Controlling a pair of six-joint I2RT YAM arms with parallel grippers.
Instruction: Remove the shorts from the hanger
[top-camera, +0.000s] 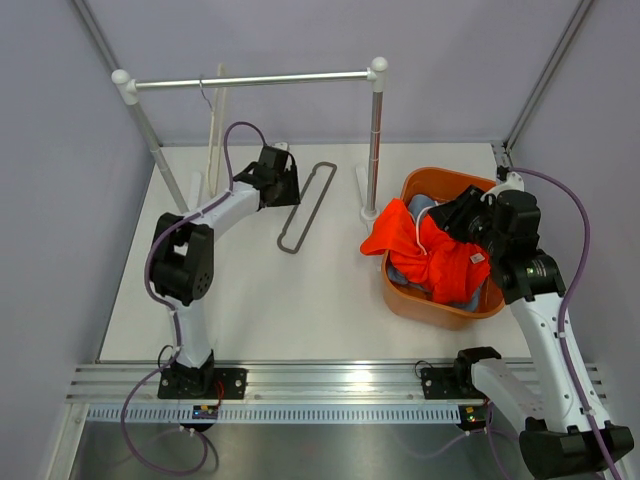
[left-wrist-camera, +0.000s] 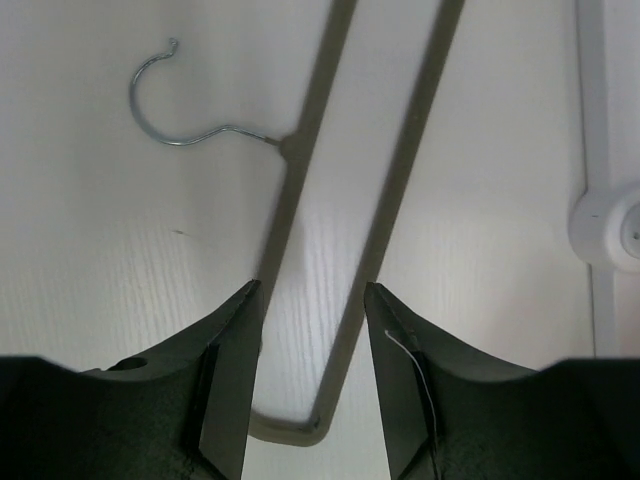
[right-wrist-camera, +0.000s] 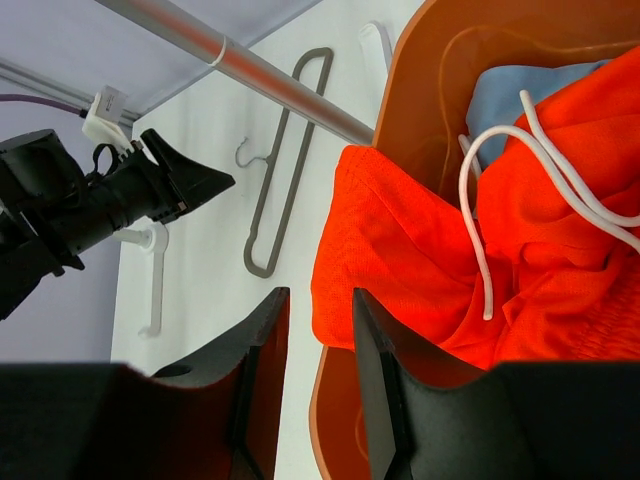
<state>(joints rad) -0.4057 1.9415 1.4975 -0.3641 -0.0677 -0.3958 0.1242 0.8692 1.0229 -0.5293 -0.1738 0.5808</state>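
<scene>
Orange shorts (top-camera: 430, 262) spilling over the orange basin's (top-camera: 441, 180) rim, light blue shorts (right-wrist-camera: 512, 100) lying beneath, bare gray hanger (top-camera: 306, 205) lying on the table (top-camera: 260, 300), left gripper (left-wrist-camera: 312, 300) hovering spread above it, right gripper (right-wrist-camera: 320, 305) hanging slightly parted, empty.

White table (top-camera: 300, 300). Orange tub (top-camera: 432, 173) on its right side, just beside rack post (top-camera: 377, 130). Rack rail (top-camera: 250, 80) spans rear, horizontal.

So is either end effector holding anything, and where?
Nothing held: left end effector open above the bare hanger; right end effector open and empty by the orange shorts.
</scene>
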